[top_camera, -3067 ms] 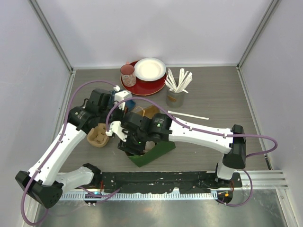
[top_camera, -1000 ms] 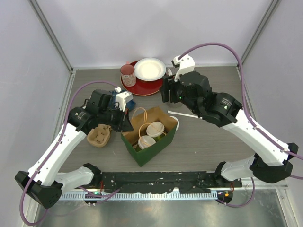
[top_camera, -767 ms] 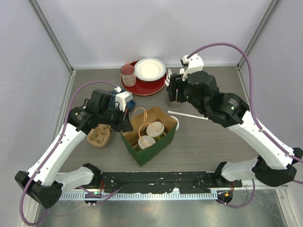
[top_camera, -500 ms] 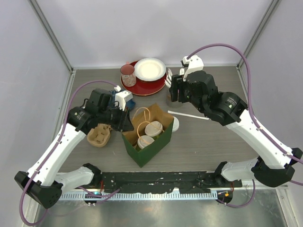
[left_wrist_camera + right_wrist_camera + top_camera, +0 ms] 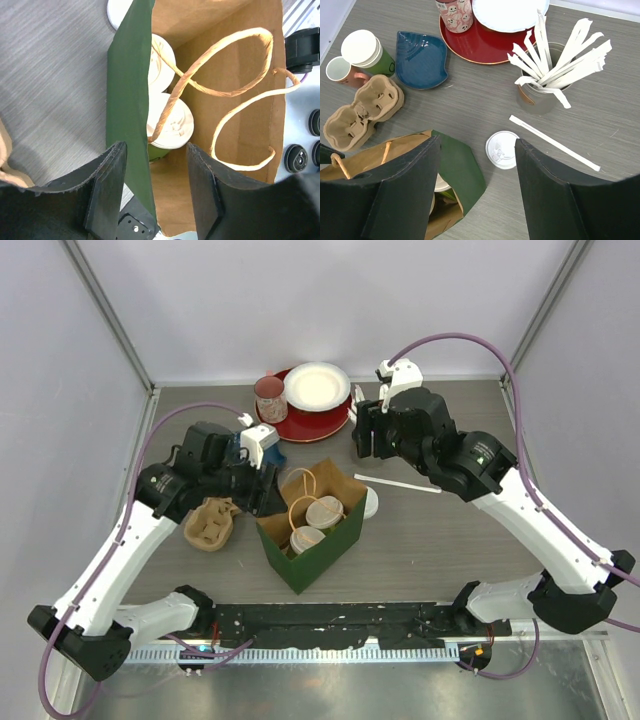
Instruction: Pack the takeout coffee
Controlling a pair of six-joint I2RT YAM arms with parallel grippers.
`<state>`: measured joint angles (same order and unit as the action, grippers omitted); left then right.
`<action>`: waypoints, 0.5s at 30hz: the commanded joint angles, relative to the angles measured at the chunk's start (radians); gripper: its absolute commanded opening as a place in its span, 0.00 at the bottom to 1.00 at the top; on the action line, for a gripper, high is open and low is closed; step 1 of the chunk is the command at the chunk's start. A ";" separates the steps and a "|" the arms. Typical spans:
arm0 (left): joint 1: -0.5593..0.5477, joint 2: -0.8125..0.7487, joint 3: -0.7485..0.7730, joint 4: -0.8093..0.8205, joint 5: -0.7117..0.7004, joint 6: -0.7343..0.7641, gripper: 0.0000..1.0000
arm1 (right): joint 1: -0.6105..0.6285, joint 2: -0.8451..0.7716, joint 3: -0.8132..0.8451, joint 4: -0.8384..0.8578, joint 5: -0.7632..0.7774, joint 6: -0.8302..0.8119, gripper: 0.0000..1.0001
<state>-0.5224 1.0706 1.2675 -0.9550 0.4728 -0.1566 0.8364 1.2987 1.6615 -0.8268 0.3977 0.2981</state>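
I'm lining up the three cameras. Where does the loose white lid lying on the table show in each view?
Top external: the lid lies on the table just right of the green bag.
Left wrist: only an edge of the lid shows at the top, left of the green bag.
Right wrist: the lid sits near the centre, right of the green bag.
Shared landmark: the green bag.

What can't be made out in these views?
Left wrist: bodies of the two lidded cups, mostly hidden behind the green wall of the paper bag.
Top external: third green cup, covered by the left arm; visible only from right wrist.
Top external: loose lid, half behind the paper bag.
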 commanded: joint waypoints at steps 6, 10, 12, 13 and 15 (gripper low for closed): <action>-0.002 -0.032 0.079 0.021 -0.039 0.048 0.71 | -0.042 -0.009 0.009 0.000 -0.034 -0.013 0.68; -0.002 -0.043 0.095 0.027 -0.062 0.052 0.77 | -0.060 -0.019 0.001 -0.003 -0.046 -0.024 0.69; 0.002 -0.049 0.111 0.024 -0.080 0.057 0.80 | -0.066 -0.022 0.003 -0.014 -0.048 -0.024 0.71; 0.007 -0.050 0.116 0.024 -0.080 0.061 0.81 | -0.074 -0.025 0.006 -0.024 -0.045 -0.025 0.72; 0.022 -0.064 0.122 0.022 -0.082 0.063 0.83 | -0.080 -0.032 0.003 -0.032 -0.037 -0.027 0.74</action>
<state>-0.5201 1.0431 1.3369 -0.9546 0.4103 -0.1181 0.7712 1.3022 1.6611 -0.8543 0.3576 0.2859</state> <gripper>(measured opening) 0.818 0.723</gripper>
